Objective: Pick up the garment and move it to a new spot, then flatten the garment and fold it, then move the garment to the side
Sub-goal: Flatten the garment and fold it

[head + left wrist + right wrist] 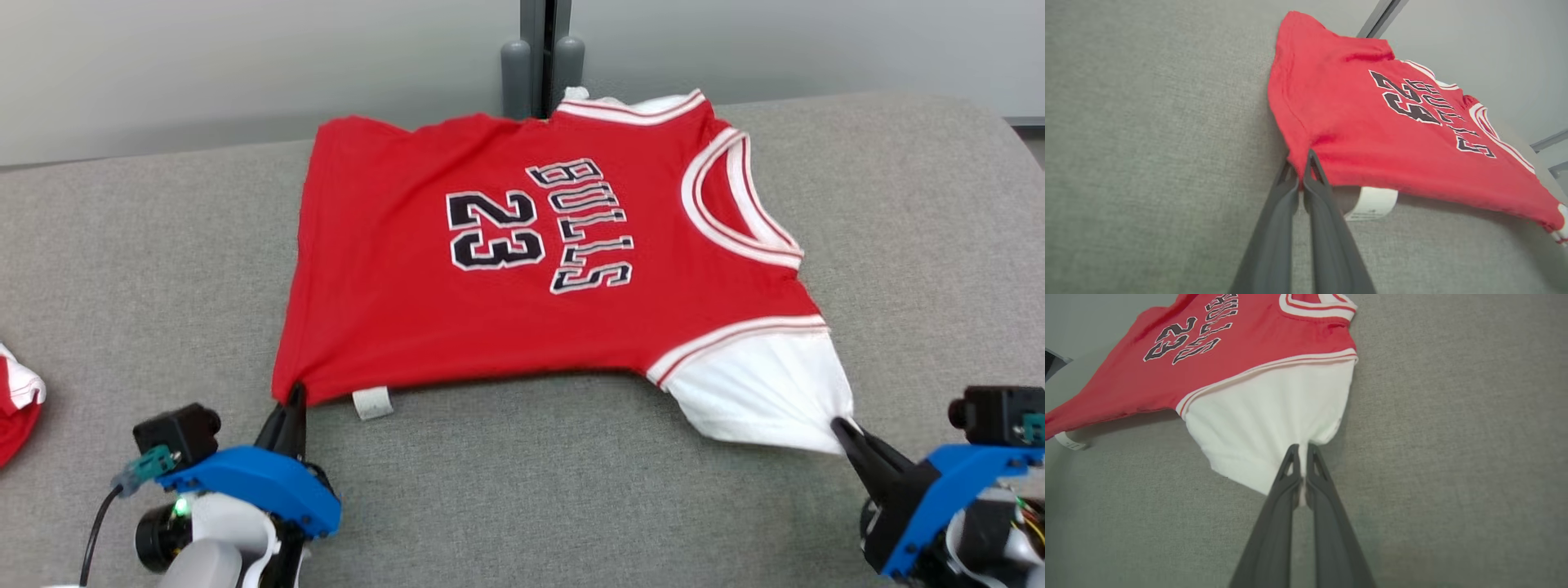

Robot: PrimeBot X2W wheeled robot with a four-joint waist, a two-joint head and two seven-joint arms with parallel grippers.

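Note:
The garment (522,269) is a red jersey with white sleeves, black "BULLS" and "23", spread across the grey padded surface with its neck to the right. My left gripper (294,398) is shut on the red hem corner at the near left; the left wrist view shows that gripper (1301,161) pinching the red edge of the garment (1372,122) beside a white tag (1372,203). My right gripper (841,426) is shut on the tip of the white sleeve; in the right wrist view its fingertips (1301,451) clamp bunched white cloth of the garment (1265,412). The near edge is lifted slightly off the surface.
The grey padded table (522,490) reaches to a pale wall at the back, with two grey posts (540,61) behind the jersey. Another red and white piece of cloth (18,400) lies at the left edge.

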